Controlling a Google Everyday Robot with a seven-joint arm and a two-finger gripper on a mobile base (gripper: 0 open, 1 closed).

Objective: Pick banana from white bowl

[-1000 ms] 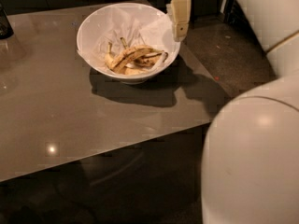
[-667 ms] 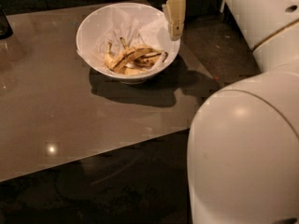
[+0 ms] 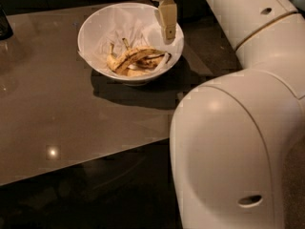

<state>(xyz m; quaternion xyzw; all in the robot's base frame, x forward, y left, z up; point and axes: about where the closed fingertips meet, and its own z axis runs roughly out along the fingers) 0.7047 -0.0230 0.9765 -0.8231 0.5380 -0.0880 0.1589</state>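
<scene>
Robot arm (image 3: 238,151) fills the view right of white bowl (image 3: 95,27), which sits on table (image 3: 57,109). Banana (image 3: 136,56) lies in the bowl among shorter ones, ungrasped, whole pick left. Gripper (image 3: 167,32) hangs above bowl's right rim, open or closed can't tell; versus earlier it's slightly further over the bowl

Dim warm light fell from above; the white bowl (image 3: 95,23) cast a dark shadow on the table (image 3: 52,104), glare dotted the lower left, and the gripper (image 3: 167,25) at top centre glowed pale.
</scene>
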